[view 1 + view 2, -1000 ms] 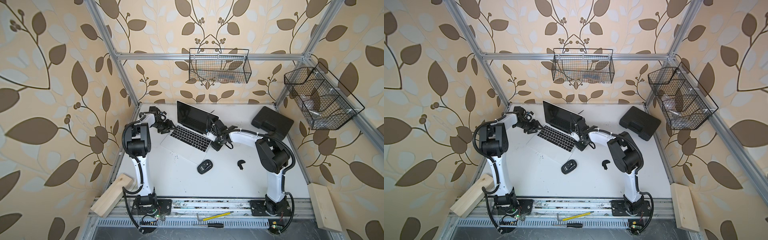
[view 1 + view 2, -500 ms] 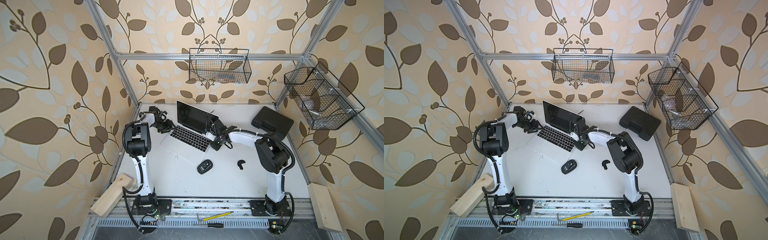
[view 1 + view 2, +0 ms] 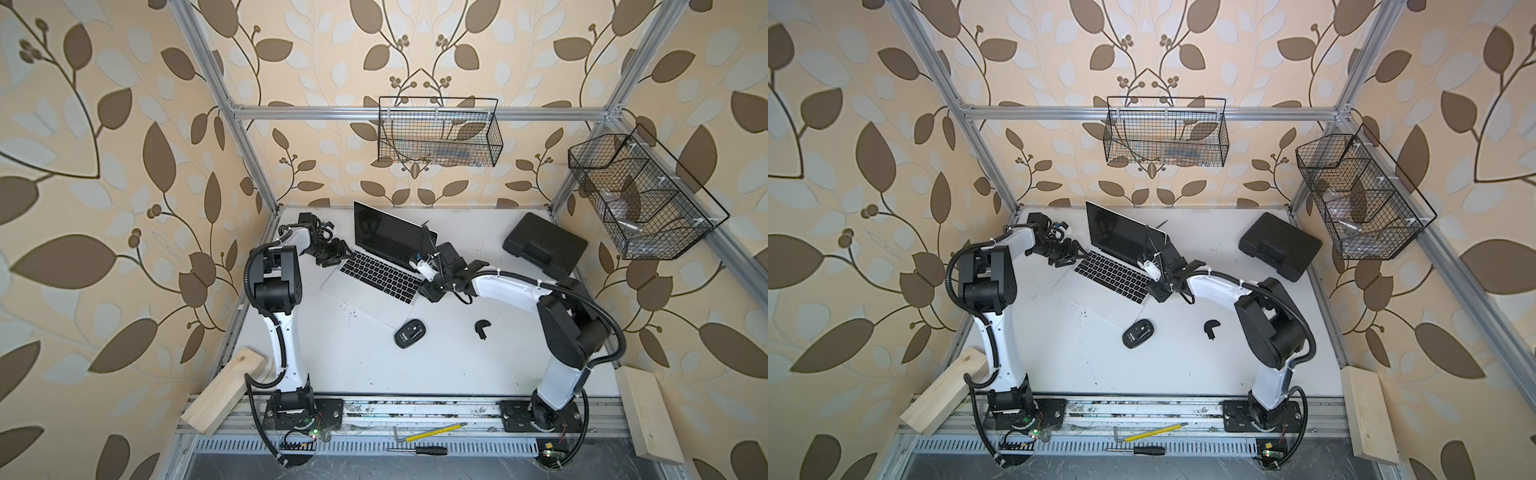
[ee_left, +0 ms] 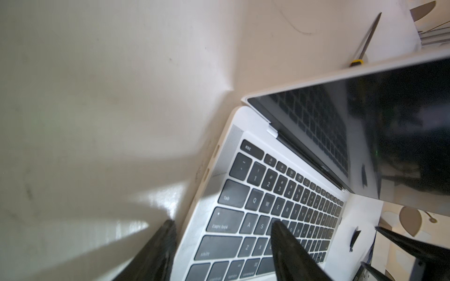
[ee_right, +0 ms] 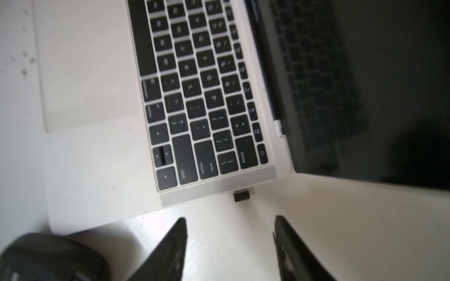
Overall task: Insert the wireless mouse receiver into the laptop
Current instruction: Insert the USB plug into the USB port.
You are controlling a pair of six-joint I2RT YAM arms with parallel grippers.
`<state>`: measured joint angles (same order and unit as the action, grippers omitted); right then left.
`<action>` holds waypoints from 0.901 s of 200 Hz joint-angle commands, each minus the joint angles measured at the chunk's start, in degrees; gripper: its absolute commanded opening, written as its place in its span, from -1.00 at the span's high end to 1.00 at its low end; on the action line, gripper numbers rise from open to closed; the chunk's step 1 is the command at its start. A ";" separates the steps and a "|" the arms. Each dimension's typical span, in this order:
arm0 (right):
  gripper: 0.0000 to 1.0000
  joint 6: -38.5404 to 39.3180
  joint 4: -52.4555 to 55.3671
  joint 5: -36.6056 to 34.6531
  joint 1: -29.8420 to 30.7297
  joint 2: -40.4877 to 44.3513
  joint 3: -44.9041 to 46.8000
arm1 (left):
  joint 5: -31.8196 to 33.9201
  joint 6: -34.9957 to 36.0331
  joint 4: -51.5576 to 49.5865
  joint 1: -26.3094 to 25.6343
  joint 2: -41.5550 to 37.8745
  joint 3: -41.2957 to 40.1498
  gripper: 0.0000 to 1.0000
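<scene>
We find the right gripper (image 5: 230, 219) with its tapered black fingers spread apart. The wireless mouse receiver (image 5: 241, 195), a squarish black nub, sits just ahead between them, projecting from the matte silver laptop (image 5: 97, 158) edge. The left gripper (image 4: 222, 221) stands parted astride the opposite edge.

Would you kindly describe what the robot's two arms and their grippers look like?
Both the left arm and right arm have glossy white links joined by bulky black joints. A black corrugated hose runs alongside each. The left gripper and right gripper each carry two slim, tapering matte-black fingers.
</scene>
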<state>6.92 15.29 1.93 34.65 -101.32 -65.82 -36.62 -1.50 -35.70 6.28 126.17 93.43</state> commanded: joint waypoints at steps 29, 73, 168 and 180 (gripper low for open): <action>0.43 -10.81 -7.87 -6.89 0.27 -1.70 6.19 | 2.77 -1.48 -4.48 -1.10 0.73 -2.72 -0.28; 0.59 -11.06 -8.23 -6.21 0.30 -5.28 6.14 | 2.52 -1.67 -4.63 -1.10 0.81 -2.46 -0.29; 0.53 -12.78 -10.17 -3.27 -0.61 -8.02 2.74 | 1.95 -1.67 -2.70 -1.12 -1.62 -3.51 -0.28; 0.36 -12.15 -7.32 -1.64 -1.81 -3.26 4.50 | 1.46 -1.84 -0.43 -1.16 -4.84 -4.81 -0.33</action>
<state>-4.73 7.42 -3.14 33.98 -109.51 -63.37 -36.36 -2.17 -34.24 6.31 125.38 92.23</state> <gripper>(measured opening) 0.259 0.645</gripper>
